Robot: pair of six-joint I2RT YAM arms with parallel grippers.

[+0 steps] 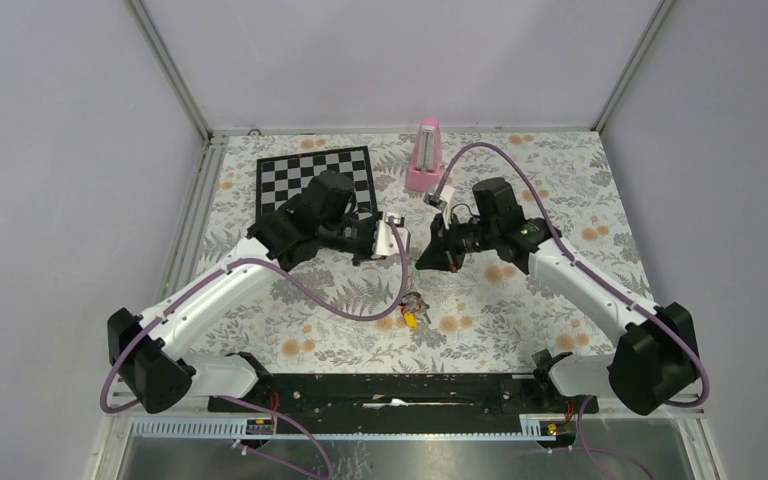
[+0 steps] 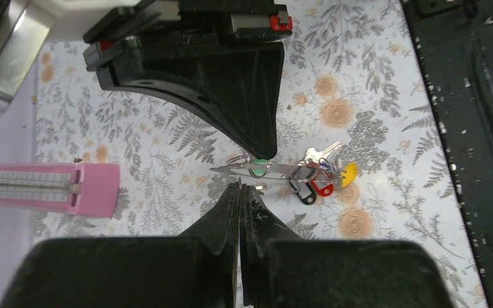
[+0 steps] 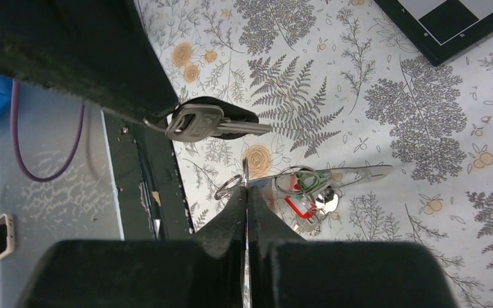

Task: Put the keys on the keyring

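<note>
Mid-table, left gripper (image 2: 241,187) and right gripper (image 3: 245,186) meet tip to tip, both clamped. Left pinches silver key with black oval tag (image 3: 208,123), blade pointing far; right's load unclear. Other tagged metal keys (image 1: 412,315) are bunched just nearer. Open floral tablecloth (image 1: 580,300) lies right, black-and-white chessboard (image 1: 315,180) far-left.

Surface: a table (image 1: 560,300) covered by a white cloth printed with grey ferns and orange flowers.
Far left: a black-and-white chessboard (image 1: 290,180) is laid flat on the cloth.
Far middle: a pink metronome (image 1: 425,155) is stood upright.
Near middle: a bunch of keys (image 1: 412,313) with red and yellow tags is seen; contact with the cloth cannot be told.
</note>
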